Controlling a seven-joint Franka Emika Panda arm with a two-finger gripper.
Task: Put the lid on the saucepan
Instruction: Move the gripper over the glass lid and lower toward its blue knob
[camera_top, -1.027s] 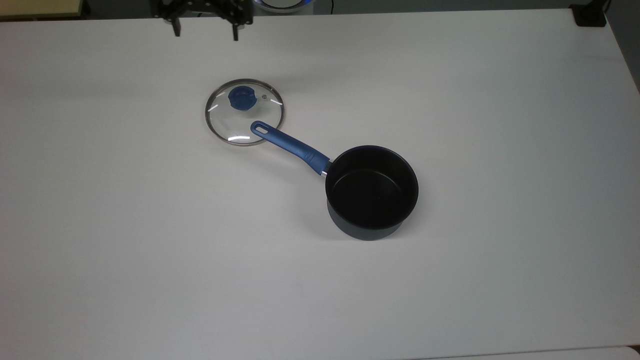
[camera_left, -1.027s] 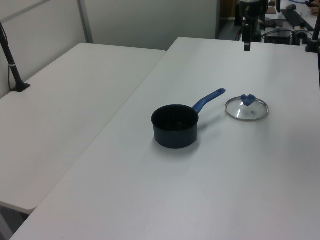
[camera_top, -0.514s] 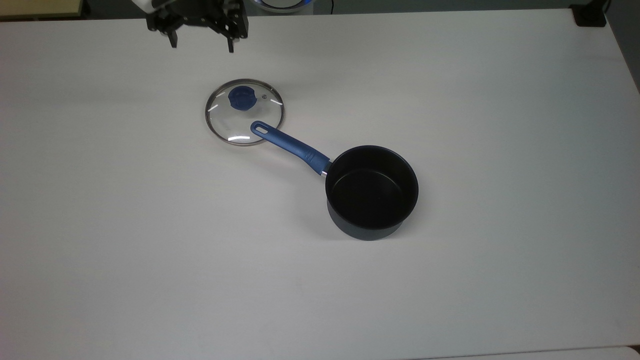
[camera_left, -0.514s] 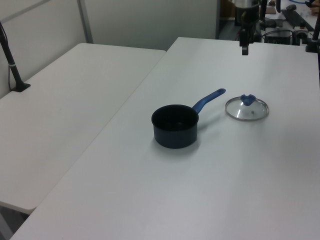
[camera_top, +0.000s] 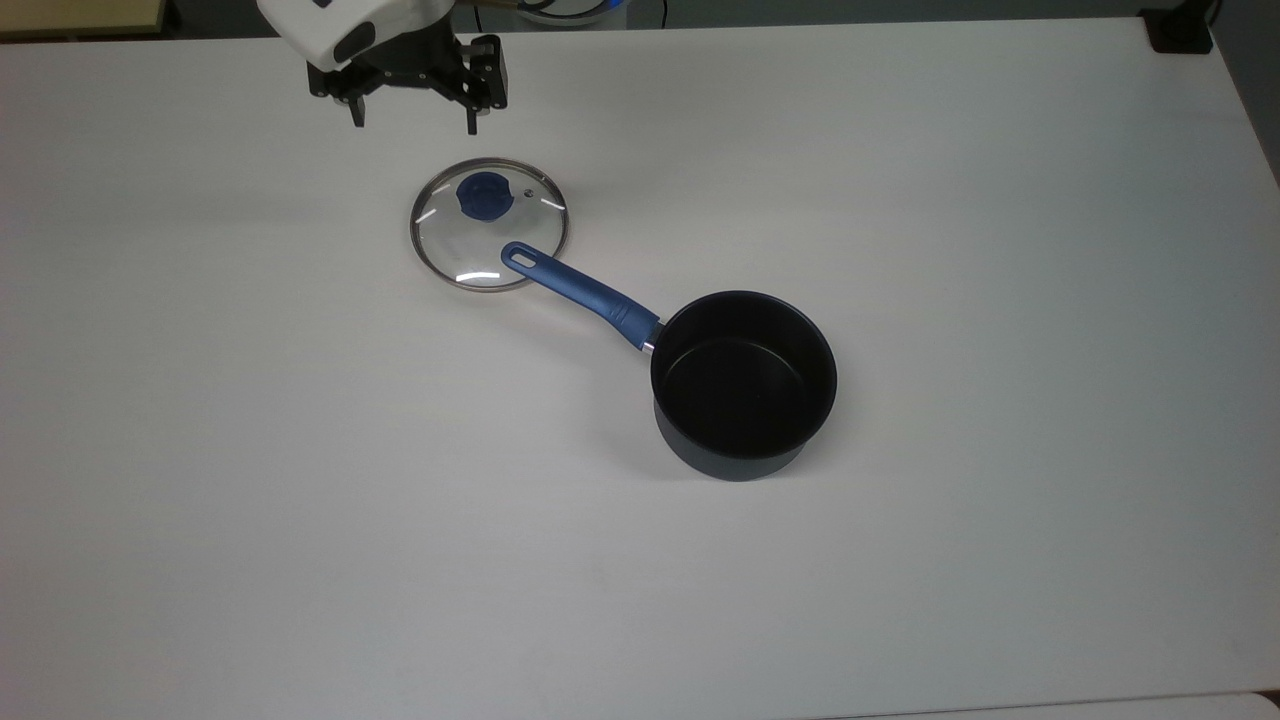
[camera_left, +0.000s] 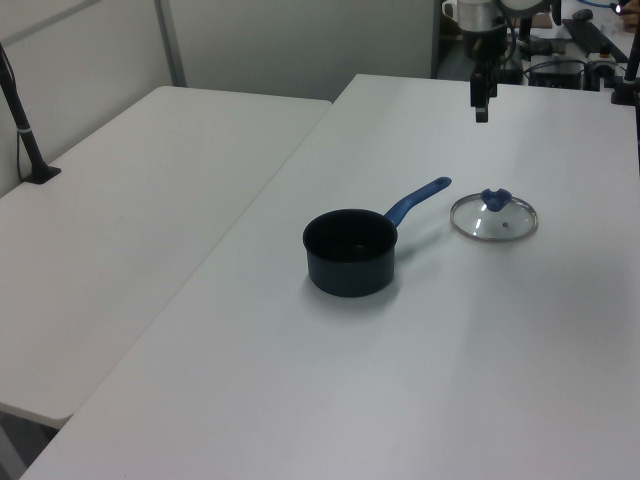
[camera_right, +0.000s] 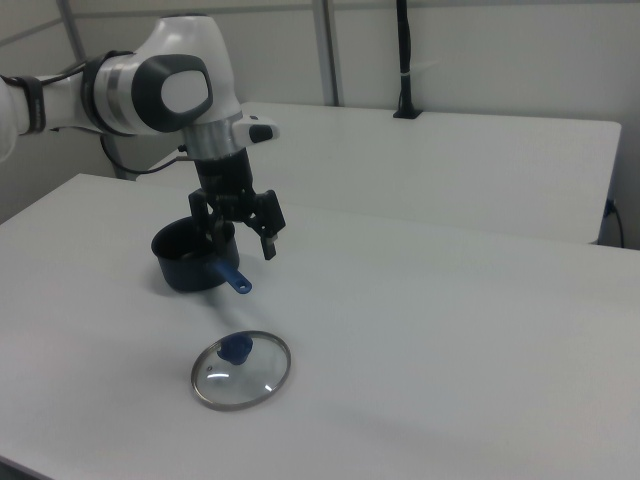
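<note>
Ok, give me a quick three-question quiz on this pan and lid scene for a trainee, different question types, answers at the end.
1. True or false: the lid already sits on the saucepan.
2. Multiple choice: the gripper is A) shut on the lid's knob, B) open and above the table apart from the lid, C) inside the saucepan.
3. Fill in: in the top view, the tip of the saucepan's handle overlaps the ____.

Key: 1 false, the lid lies flat on the table. 2 B. 3 lid.
</note>
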